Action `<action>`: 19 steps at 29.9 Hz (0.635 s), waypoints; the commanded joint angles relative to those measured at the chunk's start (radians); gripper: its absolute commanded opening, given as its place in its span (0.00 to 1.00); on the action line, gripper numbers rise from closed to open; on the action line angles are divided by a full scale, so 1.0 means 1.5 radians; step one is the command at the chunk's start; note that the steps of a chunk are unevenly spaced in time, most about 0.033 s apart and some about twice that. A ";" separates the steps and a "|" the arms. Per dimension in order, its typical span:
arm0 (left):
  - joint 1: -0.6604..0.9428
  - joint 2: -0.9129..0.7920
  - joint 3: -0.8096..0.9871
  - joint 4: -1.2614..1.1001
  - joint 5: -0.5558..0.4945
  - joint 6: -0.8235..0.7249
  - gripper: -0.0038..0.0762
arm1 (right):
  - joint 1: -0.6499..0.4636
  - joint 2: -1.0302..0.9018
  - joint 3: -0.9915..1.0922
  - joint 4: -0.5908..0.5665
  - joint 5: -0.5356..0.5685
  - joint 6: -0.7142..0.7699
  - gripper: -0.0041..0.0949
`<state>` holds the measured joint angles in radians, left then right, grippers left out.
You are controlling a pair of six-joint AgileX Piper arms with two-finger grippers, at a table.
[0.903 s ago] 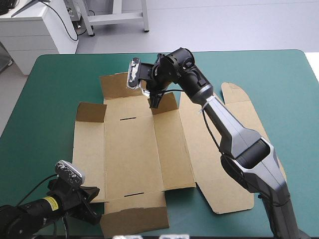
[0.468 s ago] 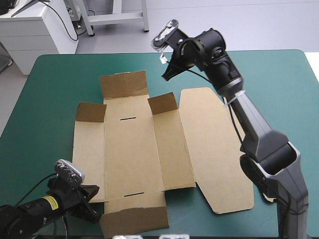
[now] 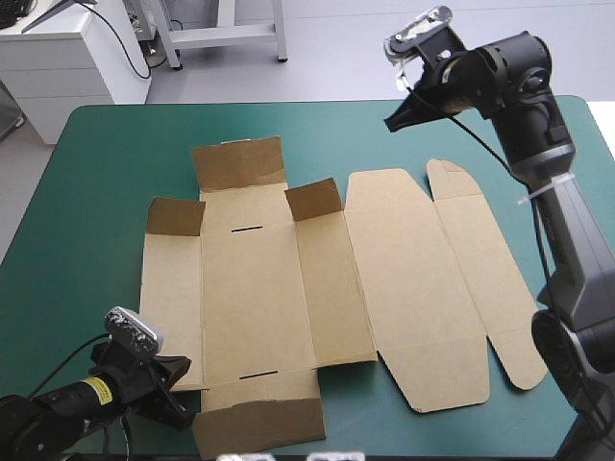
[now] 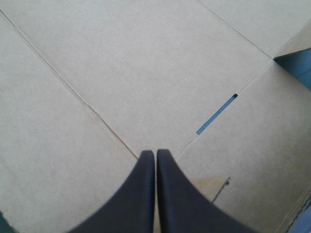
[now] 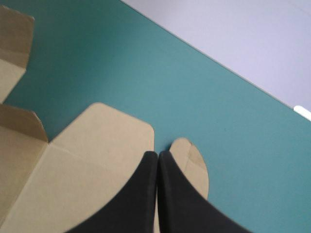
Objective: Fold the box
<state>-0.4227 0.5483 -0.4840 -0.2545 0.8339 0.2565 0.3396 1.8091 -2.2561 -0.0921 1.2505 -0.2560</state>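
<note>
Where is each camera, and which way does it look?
High view: above and behind the robot, looking forward and down at the table and the flat box; both arms show.
Left wrist view: on the left arm, at the box's near corner, looking along the left gripper, fingers shut, at a slot.
Right wrist view: on the raised right arm, looking along the right gripper, fingers shut, at the rounded flap.
Shared: high and right wrist views both show that flap.
</note>
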 commanded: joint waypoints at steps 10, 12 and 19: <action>-0.002 0.002 -0.021 -0.023 -0.061 0.000 0.04 | -0.050 -0.283 0.397 -0.002 -0.072 0.012 0.03; -0.002 0.002 -0.021 -0.023 -0.065 0.000 0.04 | -0.050 -0.327 0.466 -0.001 -0.101 0.022 0.03; -0.002 0.002 -0.021 -0.023 -0.067 0.000 0.04 | -0.050 -0.484 0.660 -0.002 -0.173 0.064 0.03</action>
<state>-0.4227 0.5483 -0.4840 -0.2626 0.7910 0.2565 0.2724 1.1784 -1.3215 -0.0861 1.0799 -0.1767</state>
